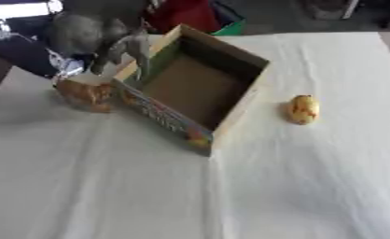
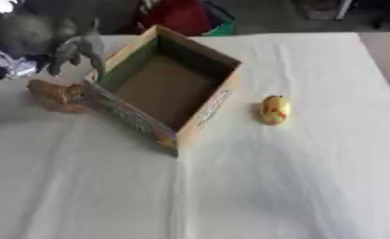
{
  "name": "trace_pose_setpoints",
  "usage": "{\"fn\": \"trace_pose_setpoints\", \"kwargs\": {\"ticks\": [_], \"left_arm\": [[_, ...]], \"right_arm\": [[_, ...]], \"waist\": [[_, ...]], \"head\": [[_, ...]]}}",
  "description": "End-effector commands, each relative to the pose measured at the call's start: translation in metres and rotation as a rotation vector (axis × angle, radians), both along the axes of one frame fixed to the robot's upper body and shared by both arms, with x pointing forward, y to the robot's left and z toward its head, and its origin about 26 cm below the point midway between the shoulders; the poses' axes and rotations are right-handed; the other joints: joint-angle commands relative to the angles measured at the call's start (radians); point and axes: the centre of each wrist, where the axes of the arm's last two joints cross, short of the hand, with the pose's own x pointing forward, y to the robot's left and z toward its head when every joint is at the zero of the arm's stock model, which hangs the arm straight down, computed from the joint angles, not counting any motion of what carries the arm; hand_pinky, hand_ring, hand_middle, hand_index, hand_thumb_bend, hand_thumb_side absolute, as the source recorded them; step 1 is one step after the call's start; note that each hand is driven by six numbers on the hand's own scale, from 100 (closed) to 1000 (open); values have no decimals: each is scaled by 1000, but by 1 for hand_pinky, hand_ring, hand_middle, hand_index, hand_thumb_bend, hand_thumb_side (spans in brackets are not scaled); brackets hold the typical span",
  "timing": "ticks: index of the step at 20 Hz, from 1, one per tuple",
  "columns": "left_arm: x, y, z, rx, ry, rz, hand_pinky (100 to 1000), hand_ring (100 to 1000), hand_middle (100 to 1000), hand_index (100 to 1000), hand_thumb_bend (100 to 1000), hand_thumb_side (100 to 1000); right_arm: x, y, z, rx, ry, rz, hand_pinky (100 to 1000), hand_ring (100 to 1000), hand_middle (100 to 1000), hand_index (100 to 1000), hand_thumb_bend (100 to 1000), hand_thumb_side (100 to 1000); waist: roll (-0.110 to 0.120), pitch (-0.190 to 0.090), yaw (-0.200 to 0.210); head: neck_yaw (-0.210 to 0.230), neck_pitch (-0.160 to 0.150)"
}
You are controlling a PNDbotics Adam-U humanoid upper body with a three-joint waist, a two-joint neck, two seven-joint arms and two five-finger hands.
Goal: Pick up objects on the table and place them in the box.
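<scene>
Left robot hand (image 1: 121,49) hung at the box's (image 1: 194,88) left wall, fingers curled but grip unclear, w/ orange-brown item (image 1: 86,94) on the bench (image 1: 312,177) just outside; best approach: drop straight over it, avoid nudging the wall.

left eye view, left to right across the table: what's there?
Left hand above the table's far left, grip unclear → orange-brown object → open cardboard box → yellow rounded object with red marks. Right hand not in view.
</scene>
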Motion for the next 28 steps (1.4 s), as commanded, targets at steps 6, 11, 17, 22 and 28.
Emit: {"fn": "trace_pose_setpoints", "kwargs": {"ticks": [6,11,17,22,28], "left_arm": [[29,-18,11,-84,-116,53,293,212,110,112,100,339],[51,-38,3,-123,-140,46,297,218,111,113,100,340],[65,-51,-8,-132,-172,32,304,227,111,114,100,340],[80,-61,-22,-161,-168,20,312,247,113,114,100,339],[95,-61,-42,-139,-141,55,314,266,131,129,100,328]], "right_arm": [[0,3,14,-32,-40,25,704,1000,582,827,100,958],[3,7,19,-34,-60,49,704,1000,583,826,100,956],[4,8,22,-30,-68,58,704,1000,581,826,100,956],[6,11,23,-27,-70,68,704,1000,580,826,100,960],[6,12,23,-23,-68,68,704,1000,578,826,100,958]], "waist": [[7,-1,-24],[12,10,-54],[20,23,-76],[25,35,-92],[29,46,-103]], "head": [[19,-28],[43,-40],[56,-45],[62,-53],[62,-48]]}}
